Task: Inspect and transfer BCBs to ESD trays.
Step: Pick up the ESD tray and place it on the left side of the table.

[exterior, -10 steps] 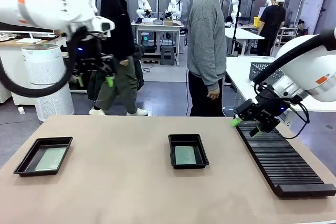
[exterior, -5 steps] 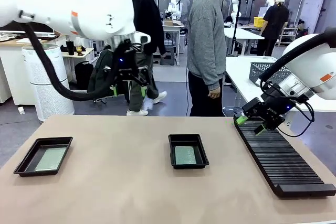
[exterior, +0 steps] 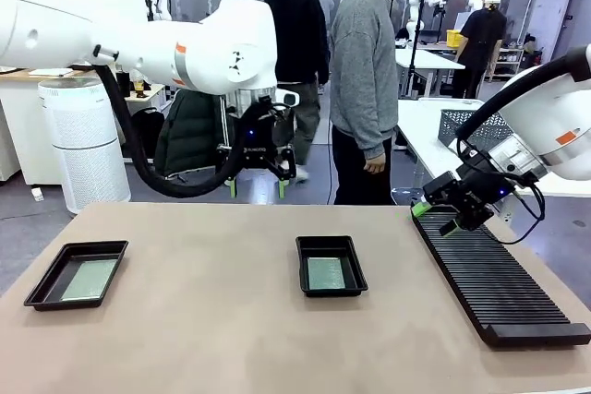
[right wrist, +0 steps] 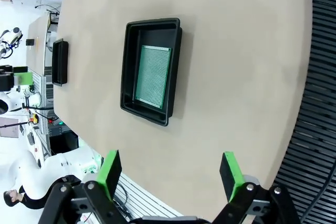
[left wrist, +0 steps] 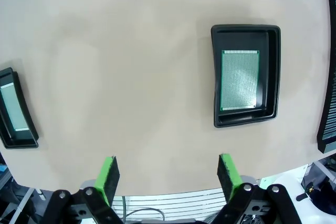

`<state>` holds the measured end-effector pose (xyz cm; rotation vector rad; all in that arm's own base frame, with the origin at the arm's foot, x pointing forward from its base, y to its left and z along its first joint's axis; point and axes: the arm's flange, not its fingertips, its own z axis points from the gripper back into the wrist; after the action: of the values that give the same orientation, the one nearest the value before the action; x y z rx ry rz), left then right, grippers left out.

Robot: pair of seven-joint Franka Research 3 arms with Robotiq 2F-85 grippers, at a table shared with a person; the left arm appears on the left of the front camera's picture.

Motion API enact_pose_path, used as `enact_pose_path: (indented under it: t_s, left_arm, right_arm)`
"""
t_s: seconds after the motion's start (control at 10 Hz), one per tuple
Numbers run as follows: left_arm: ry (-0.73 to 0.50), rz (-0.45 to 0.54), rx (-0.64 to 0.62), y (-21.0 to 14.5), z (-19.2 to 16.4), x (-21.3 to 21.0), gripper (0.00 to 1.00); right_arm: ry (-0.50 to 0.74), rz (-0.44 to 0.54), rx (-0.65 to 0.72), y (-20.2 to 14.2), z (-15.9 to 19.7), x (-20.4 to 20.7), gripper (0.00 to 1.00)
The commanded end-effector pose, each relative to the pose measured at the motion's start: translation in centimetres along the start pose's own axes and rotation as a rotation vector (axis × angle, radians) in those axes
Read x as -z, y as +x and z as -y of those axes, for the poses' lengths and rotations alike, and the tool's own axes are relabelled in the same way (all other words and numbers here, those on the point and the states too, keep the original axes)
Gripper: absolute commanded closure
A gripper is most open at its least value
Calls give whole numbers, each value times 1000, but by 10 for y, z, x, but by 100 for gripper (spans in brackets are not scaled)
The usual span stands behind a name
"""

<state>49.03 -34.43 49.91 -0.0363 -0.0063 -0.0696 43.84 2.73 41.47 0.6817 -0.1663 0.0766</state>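
Two black ESD trays lie on the tan table, one at the left [exterior: 44, 285] and one in the middle [exterior: 302, 269]. Each holds a flat green BCB, the left BCB [exterior: 90, 279] and the middle BCB [exterior: 326, 273]. My left gripper [exterior: 258, 187] hangs open and empty high above the table, to the left of the middle tray. In its wrist view, the left gripper [left wrist: 169, 174] looks down on the middle tray [left wrist: 216, 77] and its BCB [left wrist: 240, 80]. My right gripper [exterior: 436, 219] is open and empty over the rack's far end. Its wrist view, the right gripper [right wrist: 170, 174] low in the picture, shows that tray [right wrist: 128, 66] and BCB [right wrist: 153, 76].
A long black slotted rack [exterior: 494, 283] runs along the table's right side. A person in a grey sweater [exterior: 365, 80] stands at the far edge. A grey mesh basket [exterior: 462, 125] sits on a white table behind. Bare tabletop lies between the trays.
My left arm has swung from the far left toward the middle, gripper still open. The right gripper has barely shifted. A person walking in the background moved right.
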Motion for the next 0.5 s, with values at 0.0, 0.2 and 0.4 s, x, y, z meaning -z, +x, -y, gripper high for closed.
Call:
enact_pose_path:
  t_s: [0.0,0.2,0.4]
  left_arm:
    - [31,-25,-17,4,14,10,0]
    - [14,-50,-1,9,26,31,0]
    - [8,-52,9,13,44,49,0]
  right_arm:
    - [54,15,-15,2,9,3,0]
    - [11,5,2,0,1,1,0]
    - [11,5,2,0,1,1,0]
